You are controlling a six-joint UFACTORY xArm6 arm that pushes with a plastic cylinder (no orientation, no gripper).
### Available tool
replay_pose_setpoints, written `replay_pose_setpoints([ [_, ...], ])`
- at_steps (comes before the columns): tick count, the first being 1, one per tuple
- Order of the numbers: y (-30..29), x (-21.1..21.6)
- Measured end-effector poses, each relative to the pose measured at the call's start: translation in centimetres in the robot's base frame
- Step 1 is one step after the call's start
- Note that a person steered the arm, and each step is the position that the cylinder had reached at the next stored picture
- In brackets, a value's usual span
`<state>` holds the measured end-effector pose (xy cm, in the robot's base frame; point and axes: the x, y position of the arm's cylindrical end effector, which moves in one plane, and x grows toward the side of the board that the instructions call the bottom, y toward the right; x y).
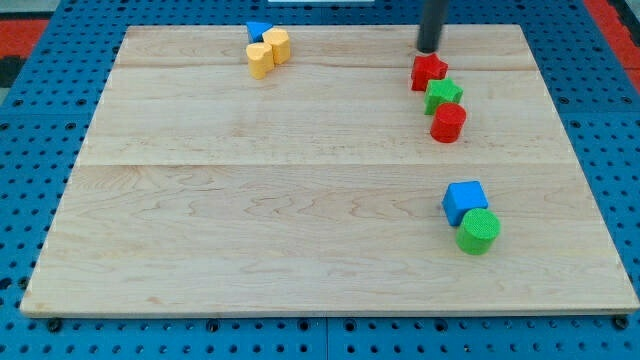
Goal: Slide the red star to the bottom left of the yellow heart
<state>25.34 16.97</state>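
Note:
The red star (428, 71) lies near the view's top right on the wooden board. My tip (428, 49) stands just above it in the view, very close to or touching its upper edge. A green star (443, 95) touches the red star at its lower right, and a red cylinder (448, 123) sits below that. The yellow heart (260, 60) lies near the view's top, left of centre, far to the left of the red star. A yellow hexagon (278, 45) touches the heart at its upper right.
A blue triangle (258, 31) sits just above the yellow pair at the board's top edge. A blue cube (464, 201) and a green cylinder (478, 231) sit together at the view's lower right. The board (250, 220) lies on a blue pegboard.

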Motion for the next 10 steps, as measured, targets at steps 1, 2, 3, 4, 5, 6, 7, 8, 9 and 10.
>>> replay_pose_setpoints([
  [1,2.7,1.2],
  [2,1.5,1.4],
  [3,-0.8,1.5],
  [4,-0.7,1.2],
  [5,5.0,0.8],
  [6,6.1,2.8],
  [7,3.1,3.0],
  [8,-1.3,2.7],
  [9,-2.2,3.5],
  [10,-3.7,3.9],
])
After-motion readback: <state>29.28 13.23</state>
